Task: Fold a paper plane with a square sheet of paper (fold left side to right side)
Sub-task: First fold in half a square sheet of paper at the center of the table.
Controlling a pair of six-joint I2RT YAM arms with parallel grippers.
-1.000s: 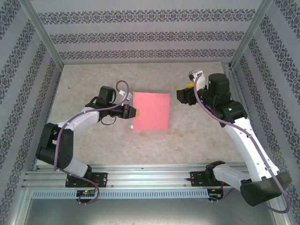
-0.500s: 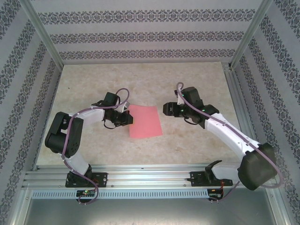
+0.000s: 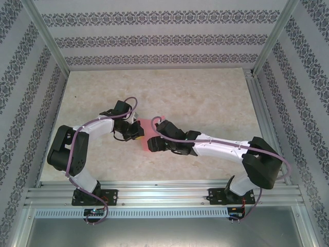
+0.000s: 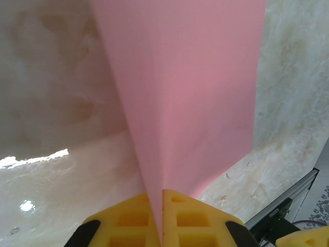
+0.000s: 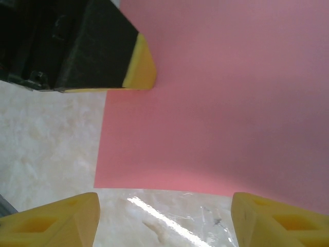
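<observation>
Centre frame, the thin pink-red square sheet of paper [image 3: 152, 125] sits on the marbled counter [image 3: 205, 92], left edge pinched in the clamped left tool [image 4: 162, 200]; the right tool [image 5: 164, 211] hovers wide open, sheet just ahead of it

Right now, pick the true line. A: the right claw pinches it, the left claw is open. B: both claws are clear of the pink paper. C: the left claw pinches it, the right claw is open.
C: the left claw is shut on an edge of the sheet of paper, while the right claw stands with fingers wide apart, gripping nothing.
</observation>
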